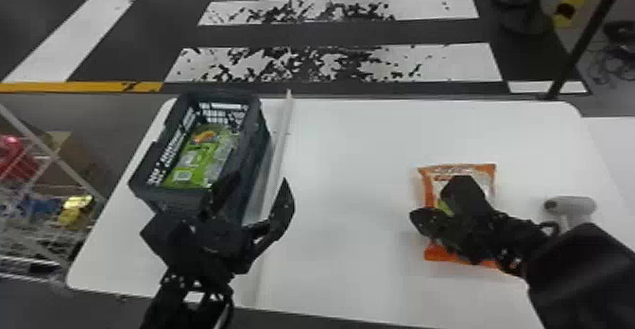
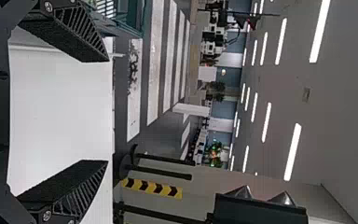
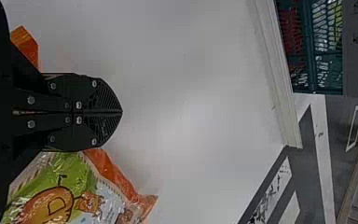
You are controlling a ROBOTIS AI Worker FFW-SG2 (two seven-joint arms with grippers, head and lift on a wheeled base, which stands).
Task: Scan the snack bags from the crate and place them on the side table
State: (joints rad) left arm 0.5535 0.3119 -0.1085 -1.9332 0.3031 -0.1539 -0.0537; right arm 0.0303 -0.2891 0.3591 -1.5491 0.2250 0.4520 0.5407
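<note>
Scanning stage, I reckon! Right of the crate (image 1: 165, 194), the orange bag (image 1: 437, 253) lies under the right gripper (image 3: 121, 112), fingers together; the scanner (image 1: 581, 205) sits farther right, probably the next grab. Left gripper (image 1: 261, 177), fingers apart, hangs beside the crate. Bag print's colourful, wording unclear.

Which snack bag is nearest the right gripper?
The orange-edged bag flat on the white table, partly hidden by the right gripper; the green packaging is inside the crate.

White stripes (image 1: 456, 65) (black-blotched) cross the dark floor (image 1: 141, 39); ceiling lights (image 2: 292, 151) glow.
</note>
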